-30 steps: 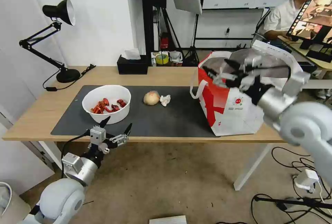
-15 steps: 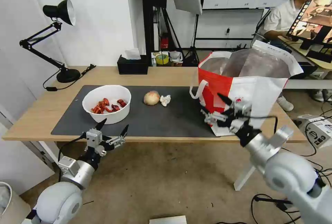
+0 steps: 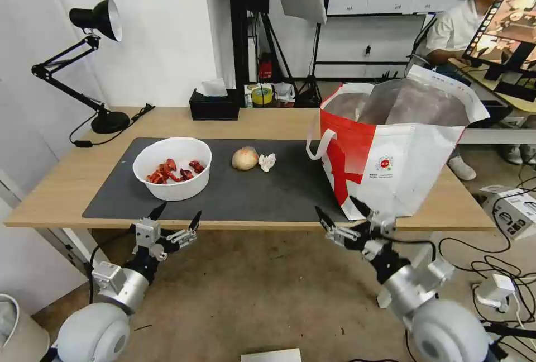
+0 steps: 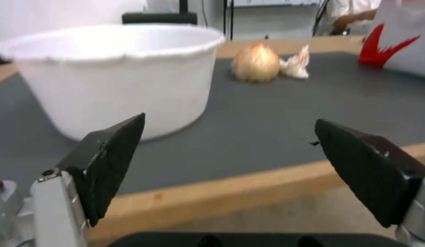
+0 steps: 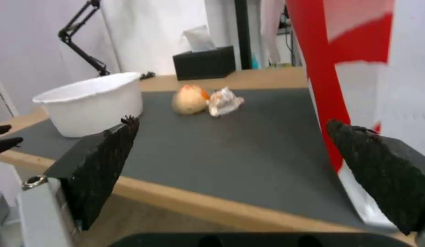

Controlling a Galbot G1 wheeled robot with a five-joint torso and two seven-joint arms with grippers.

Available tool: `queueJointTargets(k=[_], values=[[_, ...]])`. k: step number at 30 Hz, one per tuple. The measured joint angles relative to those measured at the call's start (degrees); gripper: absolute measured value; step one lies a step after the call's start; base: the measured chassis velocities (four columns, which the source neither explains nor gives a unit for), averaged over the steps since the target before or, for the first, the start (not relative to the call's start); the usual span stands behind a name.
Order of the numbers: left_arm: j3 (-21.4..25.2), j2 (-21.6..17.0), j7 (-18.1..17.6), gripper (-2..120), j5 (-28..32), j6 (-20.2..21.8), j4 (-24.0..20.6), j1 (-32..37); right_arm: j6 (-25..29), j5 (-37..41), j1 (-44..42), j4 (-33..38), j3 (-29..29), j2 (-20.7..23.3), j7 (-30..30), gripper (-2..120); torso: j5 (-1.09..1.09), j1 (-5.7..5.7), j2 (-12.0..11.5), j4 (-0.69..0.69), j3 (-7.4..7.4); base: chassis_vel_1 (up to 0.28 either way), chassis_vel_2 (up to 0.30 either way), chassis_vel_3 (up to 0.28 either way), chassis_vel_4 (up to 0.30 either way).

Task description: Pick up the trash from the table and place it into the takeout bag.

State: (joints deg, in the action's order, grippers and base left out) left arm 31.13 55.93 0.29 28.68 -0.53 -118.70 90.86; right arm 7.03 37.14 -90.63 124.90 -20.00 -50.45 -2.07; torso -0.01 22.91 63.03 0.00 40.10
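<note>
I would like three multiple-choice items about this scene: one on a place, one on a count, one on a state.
1. Where does the tissue lie?
A. inside the bowl
B. beside the ball, on the mat
C. on the floor

2. How many trash items lie on the mat?
A. two
B. one
C. five

3. How is the left gripper?
A. shut on the ball
B. shut on the bowl
C. open, holding nothing

Answers:
1 B: it sits by the ball.
2 A: ball, tissue.
3 C: its fingers stand apart before the table edge.
</note>
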Motion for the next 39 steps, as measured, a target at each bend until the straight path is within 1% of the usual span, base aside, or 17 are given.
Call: queueJointTargets(k=[9,13,16,21,29,39], values=[[0.91,0.20,0.00,100,-1.30,-0.04,1.49,1.21,1.01,-1.07,-1.69,-2.06,0.54,-2.19,-0.15,100,0.00,0.01,0.00,0.00,0.01,0.000,0.000,0.000,0.000],[1.53,0.83,0.00,100,-2.11,-0.63,1.86,2.69,1.46,-1.14,-0.96,-4.25,1.41,-3.07,0.57,100,0.00,0.01,0.00,0.00,0.01,0.000,0.000,0.000,0.000],[1.90,1.47,0.00,100,-2.53,-1.29,2.42,3.75,2.24,-1.06,0.48,-7.14,2.09,-3.66,1.84,100,0.01,0.01,0.00,0.01,0.01,0.000,0.000,0.000,0.000],[1.98,1.61,0.01,100,-2.65,-1.44,3.07,3.85,2.63,-0.95,2.58,-9.01,2.87,-3.83,2.27,100,0.01,0.01,0.00,0.01,0.01,0.000,0.000,0.000,0.000],[1.95,1.59,0.21,100,-2.70,-2.04,4.62,3.59,2.56,-0.77,3.73,-9.59,3.40,-3.35,2.35,100,0.01,0.01,0.00,0.01,0.01,0.000,0.000,0.000,0.000],[1.84,1.69,0.39,100,-2.61,-2.32,5.10,3.17,2.01,-0.44,4.53,-9.55,4.31,-3.13,2.36,100,0.01,0.01,0.00,0.00,0.01,0.000,0.000,0.000,0.000]])
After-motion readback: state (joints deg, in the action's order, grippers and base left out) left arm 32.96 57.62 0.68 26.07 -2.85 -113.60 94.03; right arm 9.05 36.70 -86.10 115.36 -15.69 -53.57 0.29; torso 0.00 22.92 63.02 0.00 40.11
